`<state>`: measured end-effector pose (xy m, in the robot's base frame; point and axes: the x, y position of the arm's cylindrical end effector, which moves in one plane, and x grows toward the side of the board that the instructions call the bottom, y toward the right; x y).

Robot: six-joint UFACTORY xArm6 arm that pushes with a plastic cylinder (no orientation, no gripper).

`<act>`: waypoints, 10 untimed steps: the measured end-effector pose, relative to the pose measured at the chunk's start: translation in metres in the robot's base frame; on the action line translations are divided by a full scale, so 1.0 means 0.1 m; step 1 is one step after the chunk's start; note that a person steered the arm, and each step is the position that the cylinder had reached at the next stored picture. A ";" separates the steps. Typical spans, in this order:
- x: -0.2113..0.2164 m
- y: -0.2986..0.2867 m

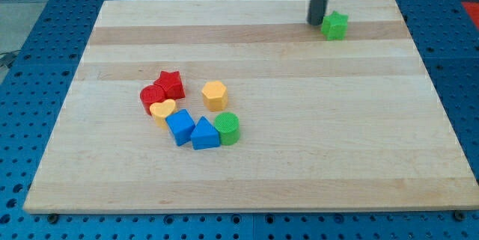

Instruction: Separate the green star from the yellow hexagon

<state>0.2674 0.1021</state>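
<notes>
The green star point(335, 25) lies near the view's top right on the wooden board point(299, 120). My tip point(316, 22) stands right at the star's left side, touching or nearly touching it. The yellow hexagon point(214, 94) lies far away, left of the board's middle, at the right edge of a cluster of blocks.
The cluster holds a red star point(171, 84), a red cylinder point(152, 98), a yellow heart point(162, 109), a blue cube point(179, 126), a blue triangle point(204, 133) and a green cylinder point(227, 128). The board's top edge runs just above the green star.
</notes>
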 end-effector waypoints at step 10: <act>0.49 -0.13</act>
<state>0.3164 0.0892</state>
